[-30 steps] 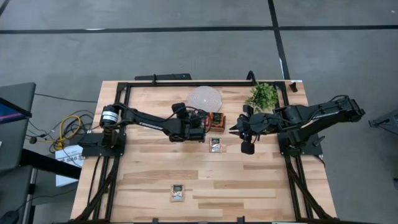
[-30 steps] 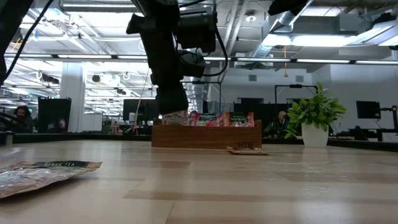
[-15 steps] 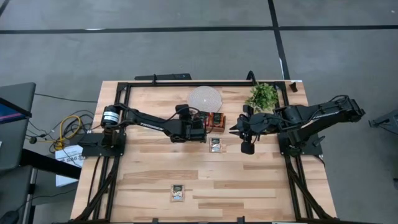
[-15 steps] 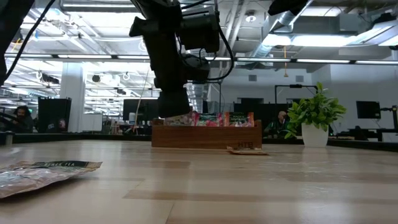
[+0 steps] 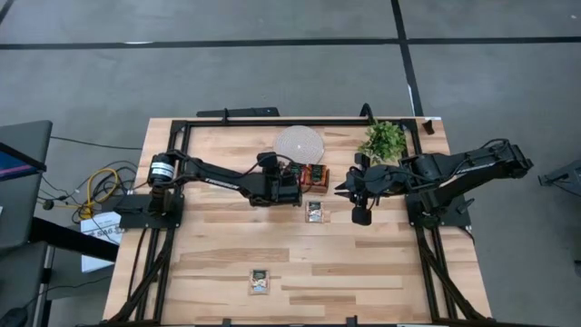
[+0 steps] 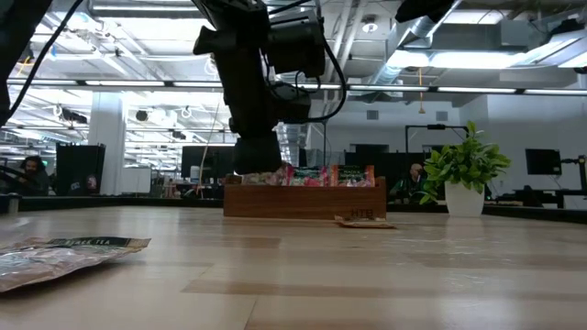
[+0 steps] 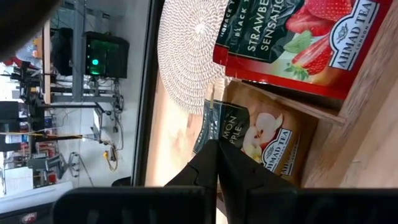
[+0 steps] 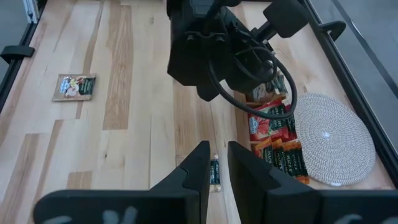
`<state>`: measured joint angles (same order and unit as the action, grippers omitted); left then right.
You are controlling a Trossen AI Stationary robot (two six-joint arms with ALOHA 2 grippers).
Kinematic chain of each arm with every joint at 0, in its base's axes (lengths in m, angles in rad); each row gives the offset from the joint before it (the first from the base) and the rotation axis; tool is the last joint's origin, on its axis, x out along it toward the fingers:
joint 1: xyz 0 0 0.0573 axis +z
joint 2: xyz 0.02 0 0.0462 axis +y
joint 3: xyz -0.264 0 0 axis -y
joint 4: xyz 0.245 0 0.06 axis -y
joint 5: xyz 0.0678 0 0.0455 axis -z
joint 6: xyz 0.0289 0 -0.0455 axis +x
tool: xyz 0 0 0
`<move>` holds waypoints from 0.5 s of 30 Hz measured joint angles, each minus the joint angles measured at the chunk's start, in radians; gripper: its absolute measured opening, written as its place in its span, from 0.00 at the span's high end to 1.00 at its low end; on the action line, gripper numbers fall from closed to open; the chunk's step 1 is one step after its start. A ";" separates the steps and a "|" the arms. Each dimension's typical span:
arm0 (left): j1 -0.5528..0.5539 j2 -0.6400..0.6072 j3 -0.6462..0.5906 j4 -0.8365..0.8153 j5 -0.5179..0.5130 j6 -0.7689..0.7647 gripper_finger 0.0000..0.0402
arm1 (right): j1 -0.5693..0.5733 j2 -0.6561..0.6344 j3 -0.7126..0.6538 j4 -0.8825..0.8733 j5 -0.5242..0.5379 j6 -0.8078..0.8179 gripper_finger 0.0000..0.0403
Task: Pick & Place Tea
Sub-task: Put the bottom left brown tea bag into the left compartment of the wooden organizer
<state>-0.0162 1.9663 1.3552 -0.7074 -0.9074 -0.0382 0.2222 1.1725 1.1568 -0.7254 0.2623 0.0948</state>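
Sachets look light, thin and floppy with slick foil faces, so you should pinch one by a free edge or corner, not the flat. Left gripper (image 7: 217,163) sits over the wooden tray (image 5: 315,178), fingers pinched shut on the edge of a beige apple sachet (image 7: 264,146) just ahead of them, red strawberry sachets (image 7: 292,37) packed beyond. Right gripper (image 8: 213,163) waits slightly parted, gripping nothing, a loose sachet (image 8: 215,173) on the table beneath.

Left dark six-joint arm extends across the table toward centre, its two-finger left gripper (image 7: 217,163) angled downward with fingers pressed together. Right dark arm reaches inward from the opposite side, its right gripper (image 8: 213,163) hovering, fingers slightly parted, holding nothing.
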 joint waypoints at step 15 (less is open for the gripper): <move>0.003 0.000 0.000 -0.002 0.027 -0.022 1.00 | 0.000 0.000 0.000 0.000 0.000 0.002 0.88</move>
<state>-0.0128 1.9663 1.3552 -0.7092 -0.8806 -0.0605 0.2222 1.1724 1.1568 -0.7254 0.2623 0.0963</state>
